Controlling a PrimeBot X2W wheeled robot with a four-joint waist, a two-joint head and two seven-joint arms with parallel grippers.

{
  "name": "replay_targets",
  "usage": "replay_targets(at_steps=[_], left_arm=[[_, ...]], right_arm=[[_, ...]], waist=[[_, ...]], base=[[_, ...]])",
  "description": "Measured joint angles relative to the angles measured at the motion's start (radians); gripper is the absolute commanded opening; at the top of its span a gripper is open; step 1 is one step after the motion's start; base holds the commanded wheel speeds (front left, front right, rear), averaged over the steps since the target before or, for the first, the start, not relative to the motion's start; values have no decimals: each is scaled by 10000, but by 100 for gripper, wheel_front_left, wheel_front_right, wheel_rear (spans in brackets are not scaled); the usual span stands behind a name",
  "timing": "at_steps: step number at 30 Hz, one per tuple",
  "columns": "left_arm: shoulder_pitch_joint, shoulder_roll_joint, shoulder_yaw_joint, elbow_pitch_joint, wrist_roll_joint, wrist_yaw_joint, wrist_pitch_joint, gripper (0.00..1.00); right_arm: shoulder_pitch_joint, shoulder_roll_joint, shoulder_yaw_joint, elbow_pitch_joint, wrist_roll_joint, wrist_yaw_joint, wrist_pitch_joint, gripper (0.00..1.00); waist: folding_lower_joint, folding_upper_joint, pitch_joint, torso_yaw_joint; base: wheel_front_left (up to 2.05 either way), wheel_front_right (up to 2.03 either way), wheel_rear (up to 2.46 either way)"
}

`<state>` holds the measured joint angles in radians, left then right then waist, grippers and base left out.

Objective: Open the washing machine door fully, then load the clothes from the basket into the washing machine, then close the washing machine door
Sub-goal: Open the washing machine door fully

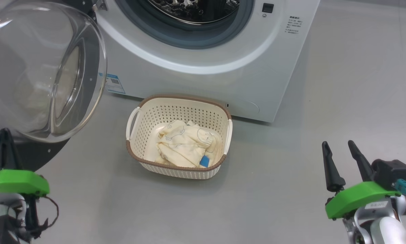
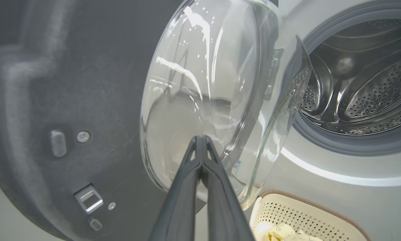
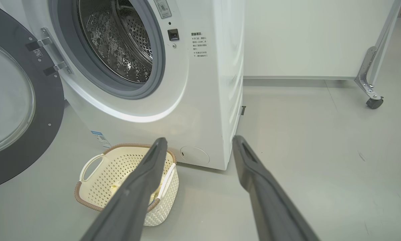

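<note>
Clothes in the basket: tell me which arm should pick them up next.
Probably right: the right gripper is open, bare floor between it and the clothes in the basket; the left gripper is shut beside the washing machine door.

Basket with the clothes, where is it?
In the head view, the basket sits on the floor mid-picture, just before the washing machine, right of its open door.

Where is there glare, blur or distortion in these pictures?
Head view: pale reflections across the washing machine door. Left wrist view: white glare streaks on its glass, its dark rim blurred. Right wrist view: mostly sharp, but the washing machine bows at its edges from the wide lens.
</note>
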<state>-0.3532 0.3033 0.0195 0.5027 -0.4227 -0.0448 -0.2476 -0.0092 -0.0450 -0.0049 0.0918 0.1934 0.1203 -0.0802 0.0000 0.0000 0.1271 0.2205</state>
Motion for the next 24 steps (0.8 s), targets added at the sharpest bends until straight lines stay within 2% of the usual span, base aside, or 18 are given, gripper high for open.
replay_targets(at_steps=[5,11,13,15,16,17,18,24], left_arm=[[668,-368,-257,-892,-86,-309,2,0],[1267,-497,-901,-1478,-127,-520,121,1],[1300,-554,-1072,-1542,-125,-523,194,23],[1301,-610,-1239,-1563,-94,-525,209,36],[1302,-631,-1300,-1559,-84,-525,207,53],[1302,-646,-1361,-1555,-82,-527,211,81],[1302,-654,-1409,-1544,-63,-523,221,100],[1297,-660,-1597,-1313,180,-502,278,100]], right_arm=[[6,0,0,98,0,0,-48,100],[7,2,42,146,0,0,-86,100],[10,2,81,165,0,0,-90,100],[12,2,104,176,0,0,-92,100],[12,2,121,192,0,0,-107,100],[12,2,130,211,0,0,-130,100],[14,2,151,232,2,0,-159,100],[13,4,240,257,0,0,-178,100]], waist=[[0,0,-152,-96],[0,0,-313,-389],[0,0,-356,-525],[0,0,-398,-662],[0,0,-413,-739],[0,0,-426,-818],[0,0,-437,-899],[0,0,-472,-1408]], base=[[0,0,0],[0,0,0],[0,0,0],[0,0,0],[0,0,0],[0,0,0],[0,0,0],[0,0,0]])
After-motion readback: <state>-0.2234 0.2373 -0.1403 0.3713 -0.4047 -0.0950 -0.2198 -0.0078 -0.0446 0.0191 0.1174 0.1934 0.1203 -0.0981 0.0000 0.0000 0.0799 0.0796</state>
